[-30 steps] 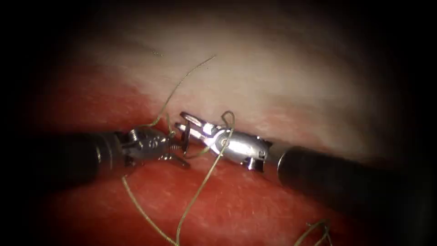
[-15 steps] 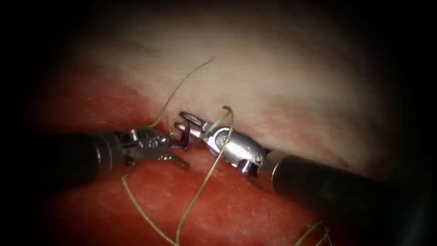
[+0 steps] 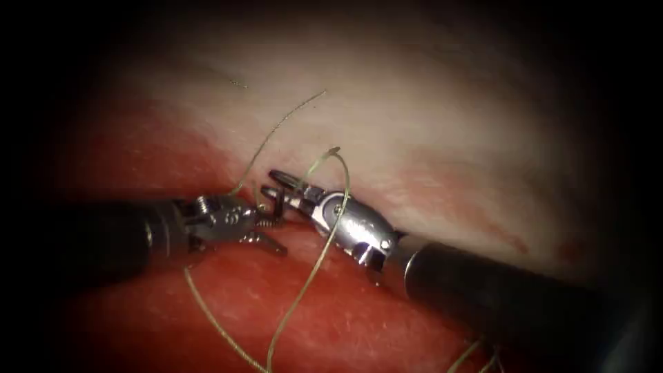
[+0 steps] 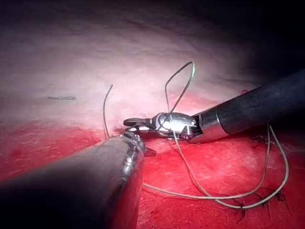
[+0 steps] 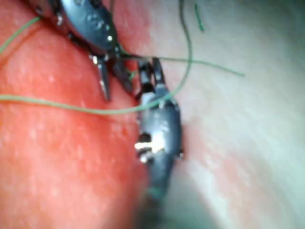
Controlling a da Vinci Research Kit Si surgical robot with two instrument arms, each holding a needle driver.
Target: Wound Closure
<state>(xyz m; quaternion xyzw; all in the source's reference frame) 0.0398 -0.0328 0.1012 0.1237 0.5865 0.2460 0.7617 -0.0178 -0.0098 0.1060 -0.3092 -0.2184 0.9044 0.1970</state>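
Observation:
My left tool point(image 3: 275, 228) comes in from the left, its jaws open and holding nothing. Just to its right my right tool point(image 3: 271, 183) points at it, jaws slightly parted and tips almost touching the left jaws. A loop of thread point(image 3: 314, 266) lies over the right tool's wrist, arches above it and runs down across the red fluid. A thin thread tail point(image 3: 276, 128) rises from beside the left jaws over the pale tissue point(image 3: 414, 124). In the right wrist view the right jaws point(image 5: 150, 67) sit beside the spread left jaws point(image 5: 112, 83). I cannot make out the needle.
Red fluid point(image 3: 359, 311) covers the near tissue below both tools. Dark stitches with thread ends point(image 4: 248, 206) lie further along the tissue, with a long thread curve point(image 4: 281, 181) beside them.
The right tool has shifted slightly left and up, its shaft swinging lower. The thread loop over its wrist has risen higher. The left tool has stayed in place.

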